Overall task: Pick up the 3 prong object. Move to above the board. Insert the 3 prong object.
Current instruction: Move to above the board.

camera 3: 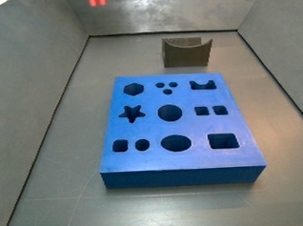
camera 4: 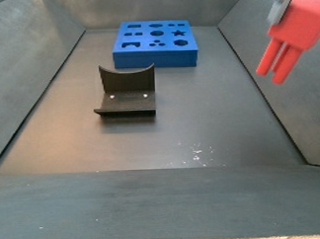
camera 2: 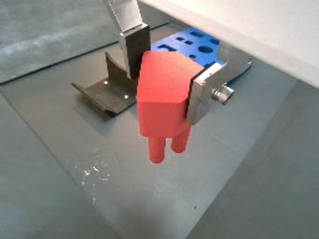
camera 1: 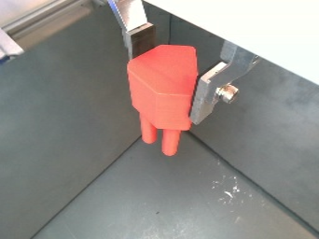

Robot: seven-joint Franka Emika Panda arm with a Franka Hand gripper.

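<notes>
Aloft at the right edge of a side view, the pincer (camera 4: 294, 10) clamps the 3 prong object (camera 4: 291, 40) by its blocky head, silver fingers (camera 2: 206, 89) pressed to opposite faces. Its long axis runs near vertical, slightly tilted, prongs pointing down, clear of the grey floor. At upper centre, the board (camera 4: 157, 43) lies flat, well apart, beyond the fixture (camera 4: 126, 91).

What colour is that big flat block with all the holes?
The board is bright blue, clearest in a side view; the gripper hangs away from it.
</notes>
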